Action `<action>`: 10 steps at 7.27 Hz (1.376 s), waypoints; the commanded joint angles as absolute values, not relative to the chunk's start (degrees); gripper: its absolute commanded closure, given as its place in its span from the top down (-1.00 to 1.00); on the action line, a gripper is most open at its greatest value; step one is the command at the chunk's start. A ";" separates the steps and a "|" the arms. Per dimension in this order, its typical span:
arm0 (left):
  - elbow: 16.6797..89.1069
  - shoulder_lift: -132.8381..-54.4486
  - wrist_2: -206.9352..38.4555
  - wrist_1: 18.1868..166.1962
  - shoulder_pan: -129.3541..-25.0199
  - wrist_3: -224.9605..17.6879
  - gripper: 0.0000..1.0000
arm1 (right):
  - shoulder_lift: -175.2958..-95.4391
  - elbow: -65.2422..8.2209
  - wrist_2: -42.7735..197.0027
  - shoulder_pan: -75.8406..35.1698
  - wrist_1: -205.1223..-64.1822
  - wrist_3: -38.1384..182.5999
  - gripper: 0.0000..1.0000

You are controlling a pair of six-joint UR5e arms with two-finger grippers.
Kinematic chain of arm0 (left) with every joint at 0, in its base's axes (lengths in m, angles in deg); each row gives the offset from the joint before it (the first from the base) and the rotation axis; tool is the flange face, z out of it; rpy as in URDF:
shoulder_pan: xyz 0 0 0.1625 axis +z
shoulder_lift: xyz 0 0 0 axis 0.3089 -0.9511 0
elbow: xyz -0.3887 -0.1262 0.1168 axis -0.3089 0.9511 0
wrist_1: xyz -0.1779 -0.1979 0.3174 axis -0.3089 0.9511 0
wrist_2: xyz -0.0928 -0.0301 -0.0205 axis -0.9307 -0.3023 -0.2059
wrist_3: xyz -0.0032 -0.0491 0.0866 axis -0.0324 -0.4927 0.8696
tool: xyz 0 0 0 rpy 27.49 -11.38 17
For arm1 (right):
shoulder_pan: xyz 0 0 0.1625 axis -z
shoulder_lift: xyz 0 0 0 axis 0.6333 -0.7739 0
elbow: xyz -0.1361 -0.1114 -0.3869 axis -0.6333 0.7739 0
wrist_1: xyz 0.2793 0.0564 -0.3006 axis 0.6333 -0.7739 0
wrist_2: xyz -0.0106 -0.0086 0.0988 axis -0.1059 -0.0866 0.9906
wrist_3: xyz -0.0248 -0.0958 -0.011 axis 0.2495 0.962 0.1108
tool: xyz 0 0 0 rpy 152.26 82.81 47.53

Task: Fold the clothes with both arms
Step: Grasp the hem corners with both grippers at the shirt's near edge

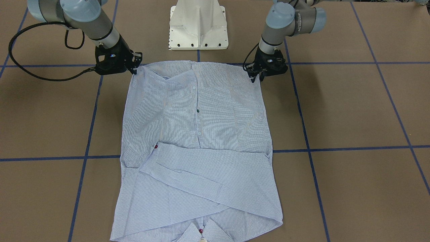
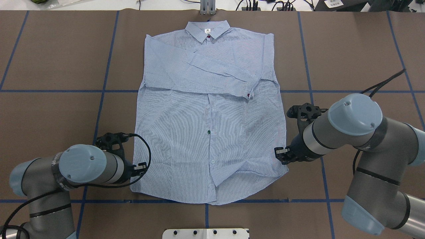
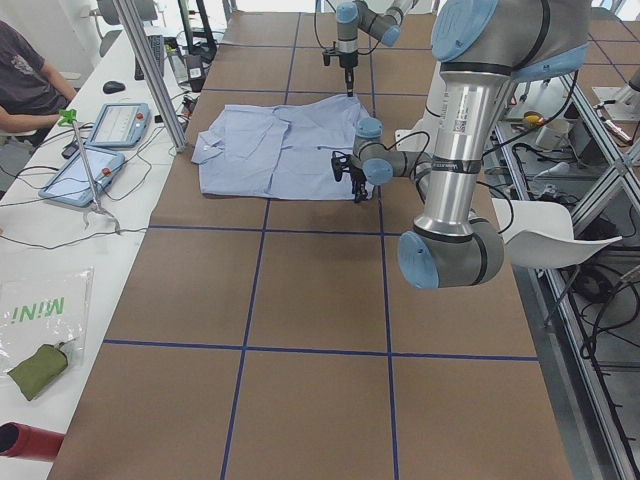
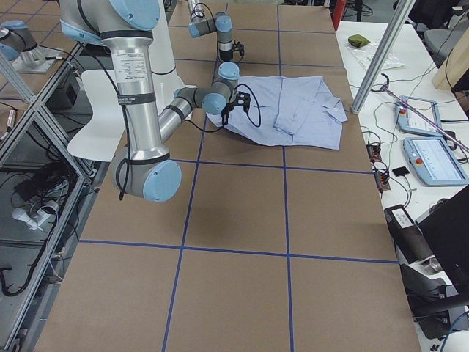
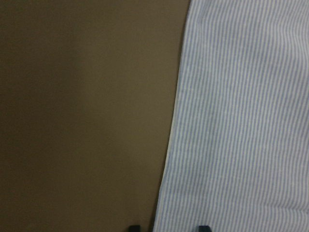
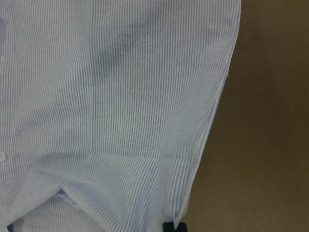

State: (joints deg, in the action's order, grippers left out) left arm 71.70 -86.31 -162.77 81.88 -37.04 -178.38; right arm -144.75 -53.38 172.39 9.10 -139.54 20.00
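The light blue striped shirt [image 2: 206,132] lies flat and face up on the brown table, collar [image 2: 207,31] at the far edge and hem toward me. Both sleeves are folded across the chest. My left gripper [image 2: 141,167] is low at the hem's left side. In the left wrist view its two fingertips [image 5: 203,227] stand apart, open, with the shirt's side edge [image 5: 169,145] between them. At the hem's right side, my right gripper [image 2: 280,155] appears in the right wrist view as a single dark tip [image 6: 174,226], with the fabric edge puckered into it.
The white pedestal base [image 2: 206,233] stands at the near table edge behind the hem. Blue tape lines [image 2: 99,99] grid the brown table. An aluminium post [image 2: 207,6] rises just beyond the collar. A side bench with tablets [image 3: 110,125] and a seated person [image 3: 25,80] lies past the far edge.
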 commanded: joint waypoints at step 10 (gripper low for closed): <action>82.03 -86.35 -163.60 72.28 -37.77 -177.77 -1.00 | -145.54 -56.45 176.67 5.39 -139.73 20.00 -1.00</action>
State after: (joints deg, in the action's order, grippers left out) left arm 77.70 -86.31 -163.40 76.60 -37.60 -178.03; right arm -145.31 -55.34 173.84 7.37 -139.71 20.00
